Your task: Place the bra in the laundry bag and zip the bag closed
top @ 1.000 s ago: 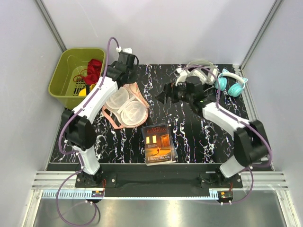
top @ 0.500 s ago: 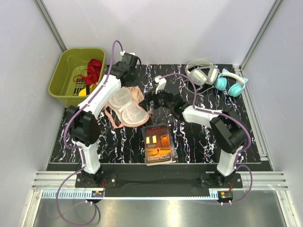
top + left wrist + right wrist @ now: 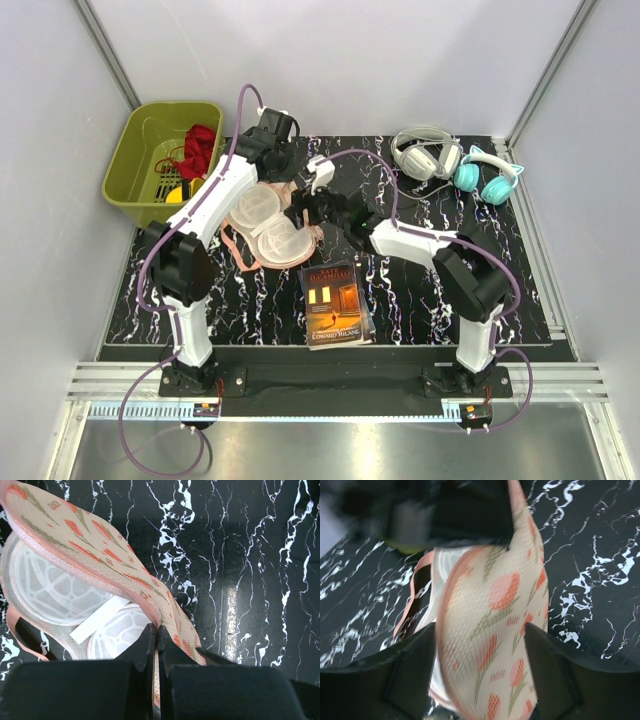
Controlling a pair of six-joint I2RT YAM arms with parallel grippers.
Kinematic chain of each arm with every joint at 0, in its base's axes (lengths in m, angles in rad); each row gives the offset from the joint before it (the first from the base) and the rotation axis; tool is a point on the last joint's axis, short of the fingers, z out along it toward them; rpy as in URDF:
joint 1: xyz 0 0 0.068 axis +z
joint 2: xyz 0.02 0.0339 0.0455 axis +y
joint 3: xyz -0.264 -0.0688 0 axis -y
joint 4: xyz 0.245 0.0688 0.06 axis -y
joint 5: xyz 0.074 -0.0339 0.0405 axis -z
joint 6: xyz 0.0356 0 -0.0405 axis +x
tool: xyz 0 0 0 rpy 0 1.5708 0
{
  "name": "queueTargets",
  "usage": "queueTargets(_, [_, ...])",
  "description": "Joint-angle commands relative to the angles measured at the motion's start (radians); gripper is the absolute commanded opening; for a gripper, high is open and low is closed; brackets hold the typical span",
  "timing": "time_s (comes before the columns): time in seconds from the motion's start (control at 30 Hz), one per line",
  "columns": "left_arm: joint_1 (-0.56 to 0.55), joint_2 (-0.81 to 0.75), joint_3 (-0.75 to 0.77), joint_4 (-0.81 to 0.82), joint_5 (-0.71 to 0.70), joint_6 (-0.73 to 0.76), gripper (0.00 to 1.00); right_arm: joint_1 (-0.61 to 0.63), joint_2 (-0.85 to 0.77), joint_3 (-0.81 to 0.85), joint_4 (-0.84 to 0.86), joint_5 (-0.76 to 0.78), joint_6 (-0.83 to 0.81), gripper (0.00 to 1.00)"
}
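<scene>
The laundry bag point(image 3: 262, 228) lies open on the black marble mat, white mesh cups up. My left gripper point(image 3: 287, 190) is shut on the edge of its peach printed lid and holds the lid raised; in the left wrist view the lid point(image 3: 75, 530) runs into the closed gripper point(image 3: 158, 630). My right gripper point(image 3: 312, 208) is open at the bag's right side; in the right wrist view point(image 3: 482, 655) its jaws stand wide on either side of the printed lid point(image 3: 495, 610). The red bra point(image 3: 174, 194) lies in the green basket point(image 3: 125, 150), partly hidden.
A yellow item point(image 3: 200, 148) lies in the basket at the back left. A book point(image 3: 335, 303) lies on the mat just in front of the bag. White headphones point(image 3: 425, 150) and teal headphones point(image 3: 487, 178) sit at the back right.
My right arm has swung left from near the headphones to the bag and now straddles its lid. My left gripper has shifted slightly right, still holding the lid.
</scene>
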Motion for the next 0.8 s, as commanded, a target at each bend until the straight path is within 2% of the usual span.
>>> queueTargets(0.0, [-0.002,-0.019,0.039,0.000,0.066,0.000,0.00,0.006,0.058,0.086,-0.025,0.100,0.028,0.70])
queueTargets(0.03, [-0.001,-0.022,0.034,0.000,0.072,0.004,0.00,0.006,0.068,0.112,-0.032,0.100,0.039,0.64])
queueTargets(0.07, [0.002,-0.029,0.033,0.000,0.075,0.009,0.02,0.006,0.082,0.125,-0.047,0.091,0.053,0.50])
queueTargets(0.17, [0.016,-0.040,0.048,0.000,0.083,0.019,0.13,0.004,0.090,0.156,-0.074,0.100,0.112,0.21])
queueTargets(0.2, [0.021,-0.046,0.053,-0.001,0.075,0.022,0.25,0.003,0.085,0.158,-0.079,0.128,0.128,0.07])
queueTargets(0.27, [0.046,-0.074,0.053,-0.001,0.063,0.024,0.41,0.000,0.064,0.156,-0.110,0.175,0.164,0.00])
queueTargets(0.3, [0.060,-0.088,0.048,0.000,0.046,0.021,0.51,-0.005,0.056,0.156,-0.125,0.191,0.180,0.00])
queueTargets(0.4, [0.152,-0.158,0.002,0.045,0.094,0.001,0.62,-0.054,0.032,0.149,-0.176,0.193,0.252,0.00])
queueTargets(0.5, [0.257,-0.236,-0.097,0.146,0.130,-0.007,0.65,-0.115,0.019,0.100,-0.190,0.171,0.323,0.00])
queueTargets(0.7, [0.399,-0.226,-0.079,0.241,0.129,-0.011,0.64,-0.279,0.027,0.058,-0.182,0.021,0.444,0.00])
queueTargets(0.77, [0.432,-0.198,-0.065,0.269,0.102,-0.039,0.64,-0.303,0.041,0.070,-0.203,-0.011,0.442,0.13])
